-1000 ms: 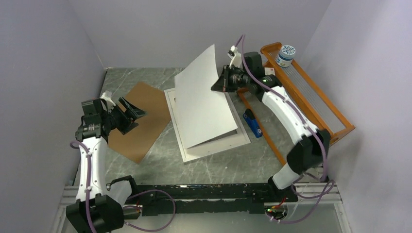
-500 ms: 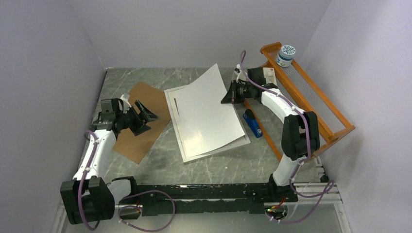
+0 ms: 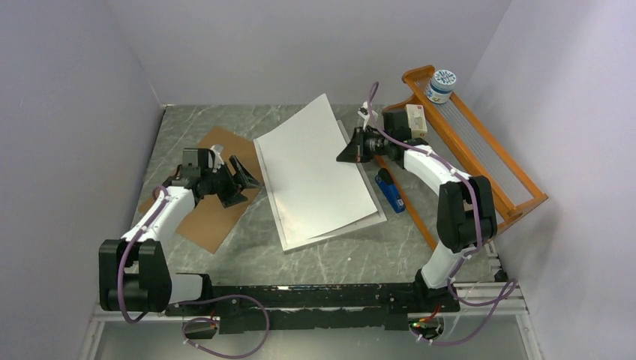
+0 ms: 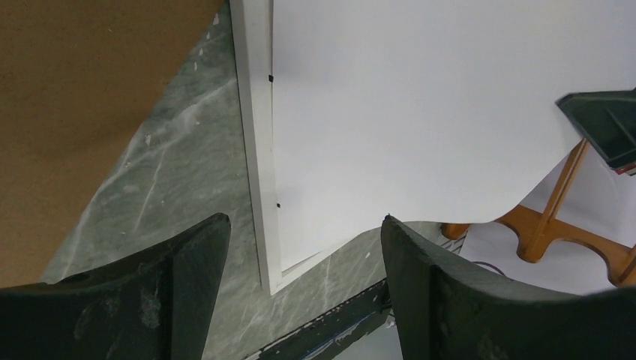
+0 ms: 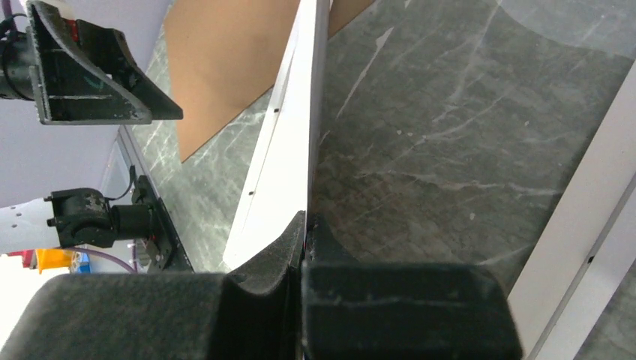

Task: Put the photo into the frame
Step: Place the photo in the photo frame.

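The photo (image 3: pixel 315 172) shows its plain white back and lies slanted over the frame (image 3: pixel 276 214), whose thin white rim shows along the left and near edges. My right gripper (image 3: pixel 346 152) is shut on the photo's right edge and holds that side raised. In the right wrist view the photo (image 5: pixel 289 150) runs edge-on out of the closed jaws (image 5: pixel 306 223). My left gripper (image 3: pixel 244 178) is open and empty, just left of the frame's left rim (image 4: pixel 255 142), over the brown backing board's edge. The photo's white back (image 4: pixel 405 112) lies in the upper right of the left wrist view.
A brown backing board (image 3: pixel 202 187) lies left of the frame. An orange wooden rack (image 3: pixel 480 150) stands at the right with a small jar (image 3: pixel 441 85) on its far end. A blue object (image 3: pixel 390 190) lies between the frame and the rack.
My right gripper has lowered the photo from steeply raised to a lower slant over the frame. My left gripper has moved right, up to the frame's left rim.
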Robot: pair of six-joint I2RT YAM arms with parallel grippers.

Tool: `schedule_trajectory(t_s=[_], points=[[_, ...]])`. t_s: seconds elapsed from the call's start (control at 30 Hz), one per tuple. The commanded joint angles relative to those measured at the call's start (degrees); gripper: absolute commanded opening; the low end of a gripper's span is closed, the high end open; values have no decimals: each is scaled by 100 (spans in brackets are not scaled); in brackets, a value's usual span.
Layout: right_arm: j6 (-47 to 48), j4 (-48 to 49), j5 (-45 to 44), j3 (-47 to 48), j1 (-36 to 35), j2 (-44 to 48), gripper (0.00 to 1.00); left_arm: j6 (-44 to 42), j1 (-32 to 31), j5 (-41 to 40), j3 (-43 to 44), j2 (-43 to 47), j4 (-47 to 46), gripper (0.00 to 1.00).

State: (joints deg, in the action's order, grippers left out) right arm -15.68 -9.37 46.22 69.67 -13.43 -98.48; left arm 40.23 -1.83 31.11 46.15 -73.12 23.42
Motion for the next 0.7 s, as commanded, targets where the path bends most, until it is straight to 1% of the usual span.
schedule_trajectory(t_s=[0.0, 0.17, 0.3, 0.53, 0.67], points=[[223, 321, 265, 165, -2, -57, 0, 110, -169, -273, -31, -105, -387, 78], [241, 108, 178, 345, -2, -305, 0, 117, -252, -496, -76, -180, -400, 77], [205, 148, 156, 354, -2, -440, 0, 117, -266, -642, -144, -159, -391, 77], [271, -346, -40, 787, 2, -839, 0, 92, -266, -799, -125, -205, -313, 77], [307, -426, -50, 873, -1, -1023, 0, 92, -266, -843, -100, -248, -351, 77]])
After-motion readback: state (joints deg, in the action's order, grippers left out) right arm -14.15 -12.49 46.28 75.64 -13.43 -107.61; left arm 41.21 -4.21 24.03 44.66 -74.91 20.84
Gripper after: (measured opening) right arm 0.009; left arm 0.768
